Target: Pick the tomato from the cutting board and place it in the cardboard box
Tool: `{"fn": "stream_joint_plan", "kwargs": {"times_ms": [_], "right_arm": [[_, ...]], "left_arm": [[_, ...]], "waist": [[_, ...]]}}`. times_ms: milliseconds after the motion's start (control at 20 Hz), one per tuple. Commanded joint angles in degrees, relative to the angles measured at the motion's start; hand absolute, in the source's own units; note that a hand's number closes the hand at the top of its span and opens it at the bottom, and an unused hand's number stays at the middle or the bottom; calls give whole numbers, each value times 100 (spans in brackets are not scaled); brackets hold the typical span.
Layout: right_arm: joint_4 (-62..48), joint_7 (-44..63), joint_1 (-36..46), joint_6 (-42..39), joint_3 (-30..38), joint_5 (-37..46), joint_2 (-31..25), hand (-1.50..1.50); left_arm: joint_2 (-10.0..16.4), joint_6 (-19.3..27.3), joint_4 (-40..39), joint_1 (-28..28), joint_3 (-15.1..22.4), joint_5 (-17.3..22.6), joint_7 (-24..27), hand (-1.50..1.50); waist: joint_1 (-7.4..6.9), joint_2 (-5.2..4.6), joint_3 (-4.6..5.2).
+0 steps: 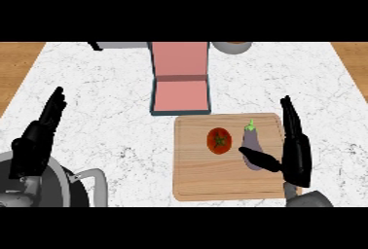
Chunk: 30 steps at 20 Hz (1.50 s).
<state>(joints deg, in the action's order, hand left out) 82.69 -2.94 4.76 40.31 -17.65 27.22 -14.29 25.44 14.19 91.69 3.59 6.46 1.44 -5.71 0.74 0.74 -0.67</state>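
Note:
A red tomato (219,140) with a green stem lies on the wooden cutting board (208,180), left of a purple eggplant (251,142). The cardboard box (179,95), pink inside with a dark rim and its lid flap raised at the back, stands just beyond the board's far left corner. My right hand (295,154) is open at the board's right edge, fingers straight and pointing away, thumb lying over the eggplant's near end. It is apart from the tomato. My left hand (37,138) rests open at the far left, fingers up.
A white marble counter (101,87) spans the view, with wood strips at both sides. A grey pot (79,187) with a handle sits at the lower left under my left forearm. A grey object and a round bowl (231,46) sit at the back edge.

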Motion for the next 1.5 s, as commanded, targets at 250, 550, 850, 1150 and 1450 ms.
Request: {"fn": "stream_joint_plan", "kwargs": {"times_ms": [250, 550, 850, 1150, 1450], "right_arm": [[427, 2861, -6, -2163, -1035, 1271, -614, -150], [1250, 4946, 748, -3464, -1399, 1705, -104, -150], [1210, 6035, 907, -3603, -1738, 2462, 631, -150], [1094, 6077, 865, -3870, -1534, 2396, 644, -150], [770, 5676, 743, -3703, -1409, 2433, 628, -150]], "left_arm": [[-161, -37, -41, -400, 204, -41, -190, 0], [-330, 27, -120, -469, 247, -151, -109, 0], [-358, -146, -190, -522, 144, -85, 82, 0], [-419, -119, -296, -510, 120, -222, 133, 0], [-635, 22, -182, -420, 231, -389, -92, 0]], "waist": [[-72, -14, 126], [-96, -37, 93], [-106, -61, 75], [-93, -74, 70], [-91, -79, 67]]}}
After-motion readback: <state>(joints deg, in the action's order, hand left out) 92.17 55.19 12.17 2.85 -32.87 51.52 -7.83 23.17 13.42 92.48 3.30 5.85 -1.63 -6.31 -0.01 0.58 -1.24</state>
